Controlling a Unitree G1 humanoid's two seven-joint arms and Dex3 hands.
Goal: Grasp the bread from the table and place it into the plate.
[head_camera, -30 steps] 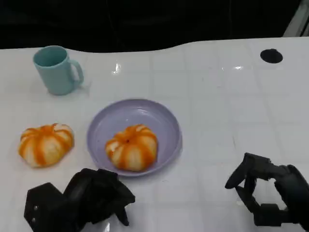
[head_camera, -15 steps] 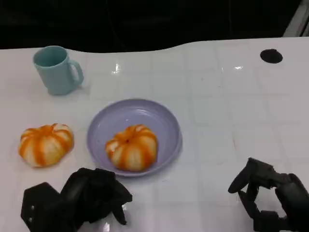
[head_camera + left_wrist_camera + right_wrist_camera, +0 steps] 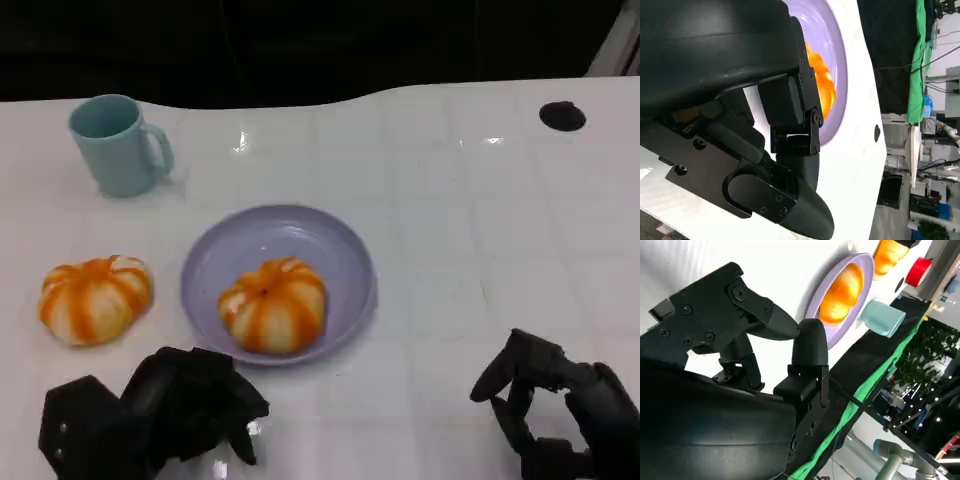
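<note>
An orange-and-white pumpkin-shaped bread point(image 3: 273, 305) lies in the lilac plate point(image 3: 235, 245) at the table's middle; the left wrist view shows the same bread point(image 3: 821, 80) on the plate point(image 3: 836, 35), and so does the right wrist view, bread point(image 3: 842, 292) on plate point(image 3: 816, 302). A second bread of the same kind point(image 3: 95, 298) rests on the table to the plate's left. My left hand point(image 3: 175, 410) hangs near the front edge below the plate, fingers loosely bent, holding nothing. My right hand point(image 3: 555, 410) is at the lower right, fingers closed and empty.
A teal mug point(image 3: 118, 145) stands at the back left, also seen as the mug point(image 3: 882, 319) in the right wrist view. A black round spot point(image 3: 562, 116) marks the table's far right. The white table point(image 3: 480, 230) is bare between the plate and my right hand.
My left hand has drawn back a little toward the lower left, away from the plate. My right hand has sunk slightly lower. Both breads and the plate have stayed put.
</note>
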